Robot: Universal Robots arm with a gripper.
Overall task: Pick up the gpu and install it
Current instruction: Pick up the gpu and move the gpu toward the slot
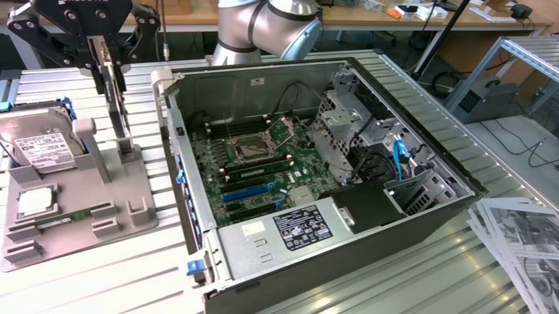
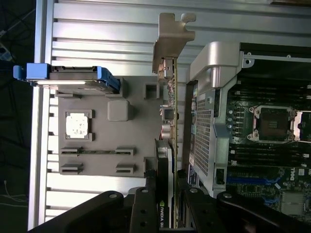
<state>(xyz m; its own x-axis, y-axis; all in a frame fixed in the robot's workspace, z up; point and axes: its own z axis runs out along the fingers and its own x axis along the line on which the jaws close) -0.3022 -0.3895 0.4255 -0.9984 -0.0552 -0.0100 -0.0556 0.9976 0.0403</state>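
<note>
The gpu (image 1: 115, 104) is a thin dark card hanging on edge from my gripper (image 1: 107, 62), which is shut on its upper end, at the exterior view's upper left. Its lower end reaches down to a post of the grey holder stand (image 1: 131, 196); whether it still touches the stand I cannot tell. In the wrist view the gpu (image 2: 170, 97) shows edge-on between my black fingers (image 2: 146, 204), its silver bracket (image 2: 171, 41) at the far end, beside the open computer case (image 2: 218, 63). The case's motherboard (image 1: 253, 163) lies exposed, with blue slots (image 1: 249, 193).
The stand also carries a hard drive (image 1: 39, 147) with blue rails, a processor chip (image 1: 35, 201) and a green memory stick (image 1: 61, 219). The case wall (image 1: 175, 131) rises close beside the card. Papers (image 1: 520, 242) lie at the exterior view's lower right.
</note>
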